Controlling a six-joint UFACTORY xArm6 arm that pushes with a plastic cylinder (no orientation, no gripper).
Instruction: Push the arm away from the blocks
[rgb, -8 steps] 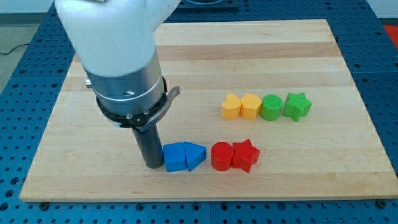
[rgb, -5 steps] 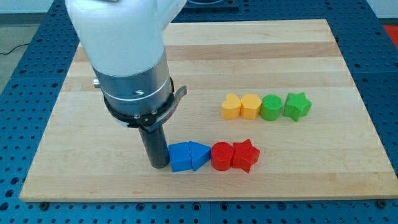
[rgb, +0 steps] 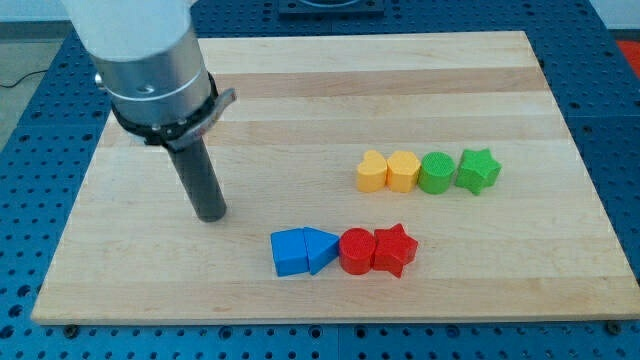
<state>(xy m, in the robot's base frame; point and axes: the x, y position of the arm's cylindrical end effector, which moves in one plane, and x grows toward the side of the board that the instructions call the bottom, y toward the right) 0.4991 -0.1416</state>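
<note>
1. Wooden board (rgb: 300, 90) sits on a blue perforated table (rgb: 40, 120); all eight blocks but the two blue ones lie on its right half.
2. Near row, left to right, each touching the next: blue cube (rgb: 288, 252), blue triangular block (rgb: 320, 248), red cylinder (rgb: 356, 250), red star (rgb: 394, 249).
3. Far row, further right, also touching: yellow heart (rgb: 371, 171), yellow hexagonal-looking block (rgb: 403, 171), green cylinder (rgb: 436, 172), green star (rgb: 477, 169).
4. My tip (rgb: 211, 215) rests on bare board, left of and slightly beyond the blue cube, clear gap between them, touching no block.
5. No pincer on this arm, only the dark rod, which holds nothing.
6. Far row is well apart from the tip.
</note>
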